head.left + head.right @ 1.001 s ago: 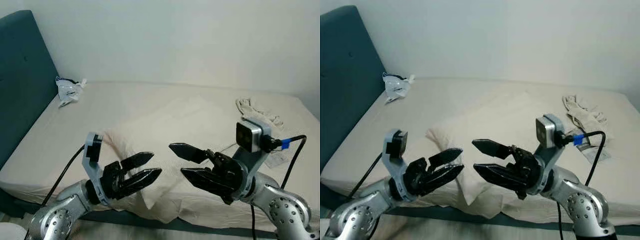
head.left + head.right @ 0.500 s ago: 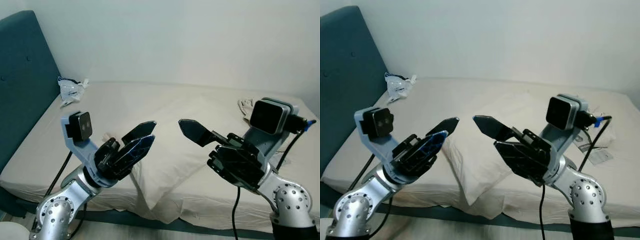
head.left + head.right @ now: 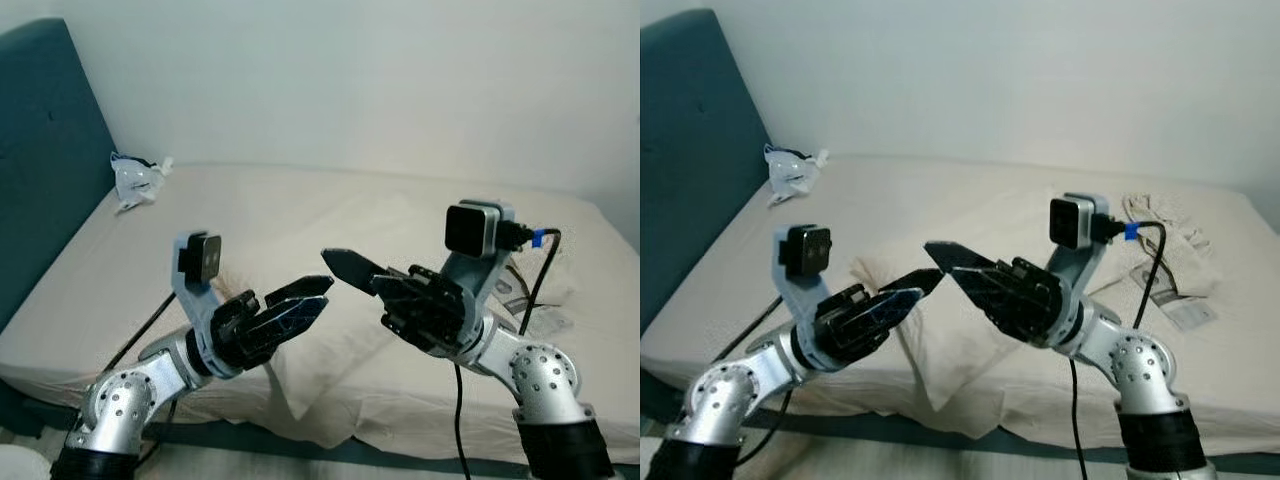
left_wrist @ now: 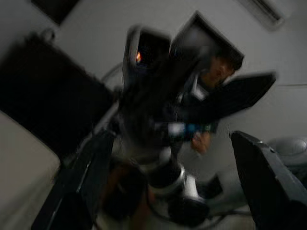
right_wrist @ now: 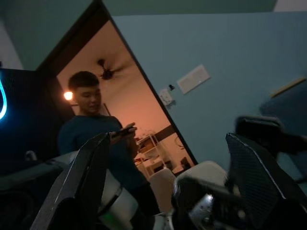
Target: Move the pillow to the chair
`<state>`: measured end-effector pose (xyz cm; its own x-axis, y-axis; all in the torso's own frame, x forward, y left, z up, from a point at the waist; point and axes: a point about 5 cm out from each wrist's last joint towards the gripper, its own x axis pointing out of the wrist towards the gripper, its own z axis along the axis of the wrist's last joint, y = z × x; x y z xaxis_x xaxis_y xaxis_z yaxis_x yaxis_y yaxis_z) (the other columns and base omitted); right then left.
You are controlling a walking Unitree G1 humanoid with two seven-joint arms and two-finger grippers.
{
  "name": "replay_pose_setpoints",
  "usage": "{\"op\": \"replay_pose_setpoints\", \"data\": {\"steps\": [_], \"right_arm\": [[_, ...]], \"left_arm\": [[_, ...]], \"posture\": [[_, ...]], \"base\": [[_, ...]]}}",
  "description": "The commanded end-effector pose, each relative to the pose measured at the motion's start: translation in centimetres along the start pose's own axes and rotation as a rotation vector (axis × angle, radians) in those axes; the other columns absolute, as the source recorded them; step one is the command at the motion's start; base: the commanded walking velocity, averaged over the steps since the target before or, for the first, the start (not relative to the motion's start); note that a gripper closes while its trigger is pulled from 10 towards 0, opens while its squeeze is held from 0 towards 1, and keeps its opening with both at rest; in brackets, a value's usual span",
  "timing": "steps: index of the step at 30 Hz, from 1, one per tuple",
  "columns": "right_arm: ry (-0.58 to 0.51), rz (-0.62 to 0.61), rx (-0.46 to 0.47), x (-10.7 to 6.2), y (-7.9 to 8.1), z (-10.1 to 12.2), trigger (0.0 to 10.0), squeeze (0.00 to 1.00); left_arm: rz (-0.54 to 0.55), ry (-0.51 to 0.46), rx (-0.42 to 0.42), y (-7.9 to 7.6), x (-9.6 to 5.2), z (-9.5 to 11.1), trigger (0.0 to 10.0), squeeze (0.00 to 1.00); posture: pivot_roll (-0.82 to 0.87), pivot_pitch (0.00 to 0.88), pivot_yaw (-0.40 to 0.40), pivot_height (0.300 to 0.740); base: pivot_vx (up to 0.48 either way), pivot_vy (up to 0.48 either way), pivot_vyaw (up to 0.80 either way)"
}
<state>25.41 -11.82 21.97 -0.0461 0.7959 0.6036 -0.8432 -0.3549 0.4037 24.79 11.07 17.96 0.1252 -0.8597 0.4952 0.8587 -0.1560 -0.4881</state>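
While the bed (image 3: pixel 150 230) lies wide below both pincers, the pillow (image 3: pixel 345 300) sits just beneath them. My left pincer (image 3: pixel 300 305) and right pincer (image 3: pixel 345 268) hover close together, empty; I'd drop both to opposite pillow edges.

Both arms rose vs 0.5 s ago; left hand (image 3: pixel 300 300) & right hand (image 3: pixel 365 280) tips closer over pillow (image 3: pixel 340 340).
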Motion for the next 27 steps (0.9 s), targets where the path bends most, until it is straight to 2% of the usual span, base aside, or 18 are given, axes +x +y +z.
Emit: {"op": "replay_pose_setpoints", "data": {"steps": [1,5,7,10,13,18,23,24,25,26,27], "right_arm": [[0.057,-0.013,0.031,-0.2,-0.8,-0.8,10.0,0.0],[0.089,-0.027,0.042,-0.4,-1.3,-1.3,10.0,0.0],[0.127,-0.083,0.024,-0.9,-2.3,-2.3,10.0,0.0],[0.101,-0.137,0.027,-1.4,-3.2,-2.6,10.0,0.0],[0.072,-0.145,0.043,-1.8,-3.4,-2.7,10.0,0.0],[0.051,-0.086,0.064,-1.2,-3.0,-2.6,10.0,0.0],[0.062,-0.053,0.062,-0.9,-2.8,-2.9,10.0,0.0],[0.068,-0.027,0.061,-0.6,-2.5,-3.0,10.0,0.0],[0.076,0.054,0.046,0.1,-1.5,-3.1,10.0,0.0],[0.076,0.054,0.046,0.1,-1.5,-3.1,10.0,0.0],[0.063,0.118,0.053,0.5,-0.7,-3.0,10.0,0.0]], "left_arm": [[0.01,0.054,-0.037,0.5,-0.4,-0.7,10.0,0.0],[0.011,0.057,-0.039,0.9,-0.4,-0.6,10.0,0.0],[0.033,0.071,-0.051,1.6,-0.5,-0.8,10.0,0.0],[0.054,0.09,-0.072,2.2,-1.0,-1.3,10.0,0.0],[0.063,0.087,-0.084,2.5,-1.2,-1.6,10.0,0.0],[0.047,0.106,-0.106,2.5,-1.1,-1.8,10.0,0.0],[0.042,0.076,-0.109,2.5,-1.0,-1.7,10.0,0.0],[0.035,0.059,-0.105,2.5,-0.9,-1.6,10.0,0.0],[0.01,0.031,-0.1,2.1,-0.6,-1.4,10.0,0.0],[0.01,0.031,-0.1,2.1,-0.6,-1.4,10.0,0.0],[0.007,0.043,-0.1,2.0,-0.5,-1.6,10.0,0.0]], "posture": [[0.04,0.041,-0.037,0.74],[0.04,0.043,-0.038,0.74],[0.04,0.044,-0.036,0.74],[0.03,0.045,-0.03,0.74],[0.02,0.045,-0.031,0.74],[0.02,0.057,-0.035,0.74],[0.02,0.057,-0.036,0.74],[0.01,0.059,-0.037,0.74],[0.01,0.058,-0.037,0.74],[0.01,0.058,-0.037,0.74],[0.01,0.054,-0.034,0.74]], "base": [[0.0,0.0,0.0],[0.0,0.0,0.0],[0.0,0.0,0.0],[0.0,0.0,0.0],[0.0,0.0,0.0],[0.0,0.0,0.0],[0.0,0.0,0.0],[0.0,0.0,0.0],[0.0,0.0,0.0],[0.0,0.0,0.0],[0.0,0.0,0.0]]}}
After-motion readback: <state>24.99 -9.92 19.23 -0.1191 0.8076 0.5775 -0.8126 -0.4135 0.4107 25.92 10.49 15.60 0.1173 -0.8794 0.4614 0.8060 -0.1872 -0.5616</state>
